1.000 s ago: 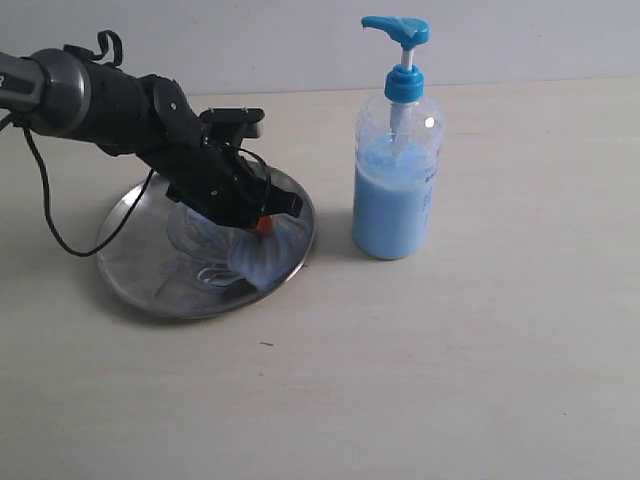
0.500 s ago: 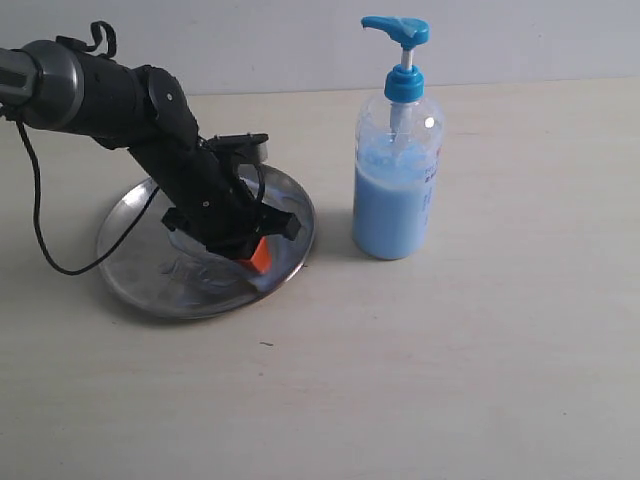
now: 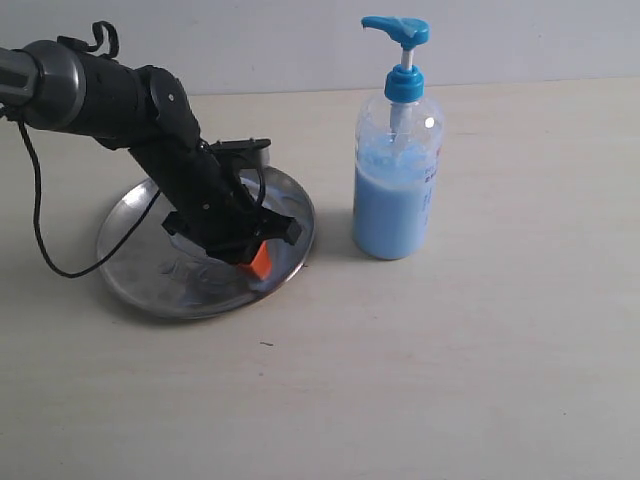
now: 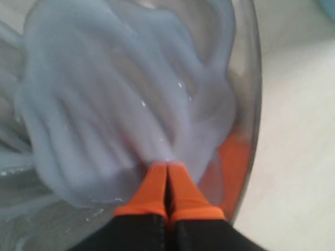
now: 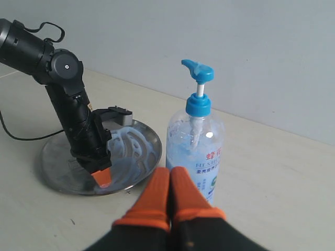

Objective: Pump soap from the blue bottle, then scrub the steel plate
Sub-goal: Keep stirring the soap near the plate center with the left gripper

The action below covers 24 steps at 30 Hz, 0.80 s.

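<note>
Steel plate [image 3: 130, 255] is found lying flat on the table [image 3: 450, 360] and is taken as the reference.

Blue bottle [image 3: 397, 190] is seen upright on the table just beside the plate, at its right in the exterior view, with a gap left between it and the rim. The pump spout is turned toward the plate's side. Pale blue liquid is seen through most of the body.

Soap [image 4: 120, 94] is spread over much of the plate's inner surface in broad whitish-blue streaks.

Left gripper [image 3: 258, 262] is lowered onto the plate, inside the rim on the side nearer the bottle. Its jaws are pressed together with nothing between them. The orange fingertips [image 4: 157, 183] are set in the soap, and an orange reflection is noted in the metal beside them, by the rim.

A black cable [image 3: 40, 225] is looped from the left arm back to its wrist, on the side away from the bottle.

Right gripper [image 5: 168, 180] is held apart from the plate and clear of the bottle. Its jaws are closed flat against each other, and nothing is gripped.
</note>
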Available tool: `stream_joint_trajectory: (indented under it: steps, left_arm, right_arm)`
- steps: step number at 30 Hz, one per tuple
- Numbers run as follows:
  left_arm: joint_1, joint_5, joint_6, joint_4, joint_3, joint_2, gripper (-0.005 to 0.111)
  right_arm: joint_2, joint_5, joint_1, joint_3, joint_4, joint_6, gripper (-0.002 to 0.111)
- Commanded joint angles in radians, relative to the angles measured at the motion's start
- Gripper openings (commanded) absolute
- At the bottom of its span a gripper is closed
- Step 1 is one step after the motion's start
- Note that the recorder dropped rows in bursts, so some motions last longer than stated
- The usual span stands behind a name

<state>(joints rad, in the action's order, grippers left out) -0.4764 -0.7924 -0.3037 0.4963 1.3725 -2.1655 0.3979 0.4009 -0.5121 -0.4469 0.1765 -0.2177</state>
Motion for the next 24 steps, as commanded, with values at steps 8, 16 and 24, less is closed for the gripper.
stream_joint_trajectory:
  steps: [8,16,24]
  left_arm:
    - [-0.002,0.201,0.019,-0.034,-0.009,-0.011,0.0]
    - [-0.002,0.235,0.019,-0.036,-0.009,-0.011,0.0]
    - [-0.002,0.171,0.019,-0.036,-0.009,-0.011,0.0]
  right_arm:
    - [-0.002,-0.006,0.001,0.005,0.006,0.0,0.0]
    - [-0.002,-0.006,0.001,0.005,0.006,0.0,0.0]
    - [-0.002,0.016,0.001,0.005,0.006,0.0,0.0]
